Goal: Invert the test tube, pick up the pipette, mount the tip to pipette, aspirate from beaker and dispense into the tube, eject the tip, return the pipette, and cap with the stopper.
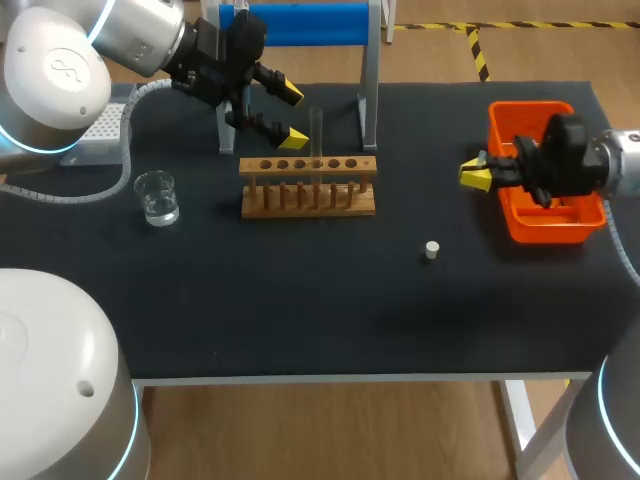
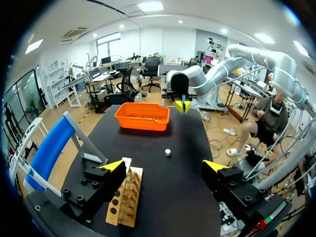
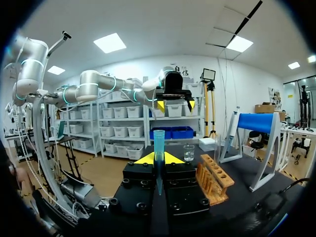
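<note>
A clear test tube (image 1: 316, 128) stands upright in the wooden rack (image 1: 308, 187). My left gripper (image 1: 292, 116) hangs open just left of the tube, above the rack's back edge; in its wrist view the rack (image 2: 126, 197) lies beside one finger. My right gripper (image 1: 478, 172) is at the orange bin's left wall, shut on a translucent blue pipette tip (image 3: 158, 143) that sticks up from between its fingers. The beaker (image 1: 157, 197) of clear liquid sits left of the rack. A small white stopper (image 1: 431, 250) lies on the mat. The pipette (image 3: 231, 131) hangs on the blue stand (image 1: 300, 22).
An orange bin (image 1: 540, 225) sits at the right edge of the black mat. A white tip box (image 1: 100, 130) is at the far left, behind the beaker. The stand's grey legs (image 1: 368, 90) rise right behind the rack.
</note>
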Controlling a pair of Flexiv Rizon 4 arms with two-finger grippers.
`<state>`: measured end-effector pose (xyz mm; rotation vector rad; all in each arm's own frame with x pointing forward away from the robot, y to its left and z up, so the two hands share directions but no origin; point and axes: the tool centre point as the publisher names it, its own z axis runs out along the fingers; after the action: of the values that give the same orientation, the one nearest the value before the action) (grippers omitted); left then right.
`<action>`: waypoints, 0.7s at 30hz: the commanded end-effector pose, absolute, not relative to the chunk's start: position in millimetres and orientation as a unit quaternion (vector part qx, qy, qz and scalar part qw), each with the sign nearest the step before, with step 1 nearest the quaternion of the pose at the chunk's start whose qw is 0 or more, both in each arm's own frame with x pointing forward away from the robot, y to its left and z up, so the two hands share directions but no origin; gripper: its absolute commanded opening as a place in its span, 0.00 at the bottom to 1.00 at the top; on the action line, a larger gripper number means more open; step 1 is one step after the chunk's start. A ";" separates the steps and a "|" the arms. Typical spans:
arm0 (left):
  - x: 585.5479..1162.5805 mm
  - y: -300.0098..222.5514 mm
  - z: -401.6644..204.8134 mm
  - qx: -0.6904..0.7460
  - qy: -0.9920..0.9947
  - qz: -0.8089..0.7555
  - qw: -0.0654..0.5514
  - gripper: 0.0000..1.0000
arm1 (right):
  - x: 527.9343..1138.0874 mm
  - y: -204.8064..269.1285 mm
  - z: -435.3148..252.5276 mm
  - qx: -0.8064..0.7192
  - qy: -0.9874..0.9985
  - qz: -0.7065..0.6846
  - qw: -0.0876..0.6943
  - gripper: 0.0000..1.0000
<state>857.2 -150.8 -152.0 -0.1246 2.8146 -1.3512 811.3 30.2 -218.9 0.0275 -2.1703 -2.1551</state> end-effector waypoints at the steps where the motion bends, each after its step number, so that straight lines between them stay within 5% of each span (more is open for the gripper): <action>1: 857.0 -150.1 -150.8 -0.040 0.902 -0.431 0.007 1.00 | 809.0 28.8 -217.4 0.008 -0.710 -0.703 0.041 0.00; 14: 857.0 -150.1 -150.8 -0.040 0.902 -0.431 0.007 1.00 | 809.0 28.8 -217.4 0.008 -0.710 -0.703 0.041 0.00; 21: 875.7 -109.0 -161.7 -0.098 0.907 -0.409 0.019 1.00 | 809.0 28.8 -217.4 0.008 -0.710 -0.703 0.041 0.00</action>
<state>877.3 -124.1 -164.0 -0.2847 2.8190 -1.2825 810.0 29.5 -218.1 0.0259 -2.1720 -2.1551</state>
